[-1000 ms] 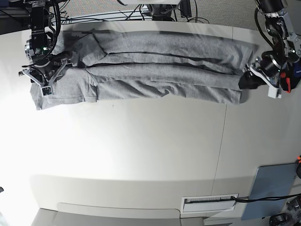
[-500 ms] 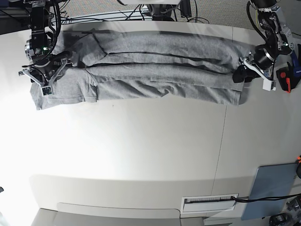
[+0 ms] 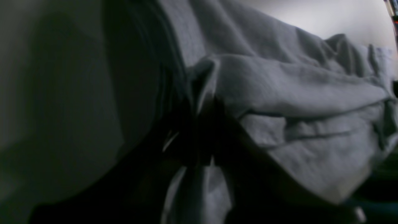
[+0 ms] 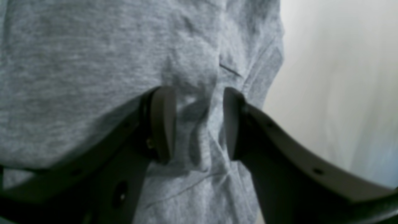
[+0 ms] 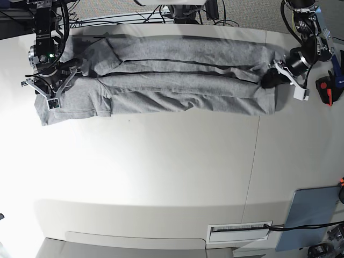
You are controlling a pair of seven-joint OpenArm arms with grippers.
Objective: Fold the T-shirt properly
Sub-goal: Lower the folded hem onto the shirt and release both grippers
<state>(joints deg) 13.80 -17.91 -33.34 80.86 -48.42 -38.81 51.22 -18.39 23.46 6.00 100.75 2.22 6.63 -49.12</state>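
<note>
White tabletop carries the heather-grey cotton T-shirt, folded lengthwise. My left gripper pinches its hem end; my right gripper straddles sleeve-end fabric, jaws half apart.

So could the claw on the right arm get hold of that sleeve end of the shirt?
Probably yes: the right claw already sits open over the T-shirt, a ridge of cloth between its fingers, nothing blocking.

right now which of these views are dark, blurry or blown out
Left wrist view: very dark and soft, the left gripper only a black shape against the T-shirt. Right wrist view: evenly lit but slightly blurred, the right gripper shown apart. Base view: sharp, with strong glare on the table at left.
</note>
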